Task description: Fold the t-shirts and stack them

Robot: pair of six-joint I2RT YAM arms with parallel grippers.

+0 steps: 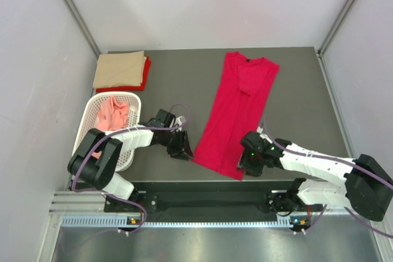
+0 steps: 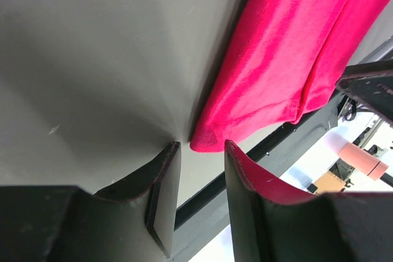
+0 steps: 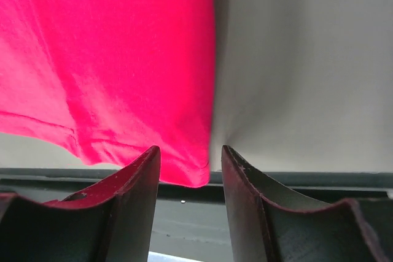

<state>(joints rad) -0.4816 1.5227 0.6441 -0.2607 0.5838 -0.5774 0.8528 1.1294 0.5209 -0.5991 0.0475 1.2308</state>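
The crimson shirt (image 1: 236, 115) lies flat on the table (image 1: 295, 102) as one long strip, sleeves tucked in and collar at the far end. I judge that shape is meant for folding end over end. The hem is the end nearest my two grippers.

On the left wrist view, the hem's left corner sits just ahead of the left gripper (image 2: 199, 148), in line with the gap between its tips. The fingers stand partly apart and pinch nothing. On the right wrist view, the other corner reaches down into the gap of the right gripper (image 3: 187, 151). Those fingers are also parted, with cloth between them but not clamped.

Both grippers sit low at the table surface, one per corner. I take that as the setup for lifting the hem evenly, so the strip does not skew when carried toward the collar.

Far beyond the left fingers, a tan shirt (image 1: 120, 69) rests folded on a red shirt (image 1: 138, 84), the stack this one should join. Beside that arm a basket (image 1: 90, 110) holds a crumpled pink shirt (image 1: 113, 111).
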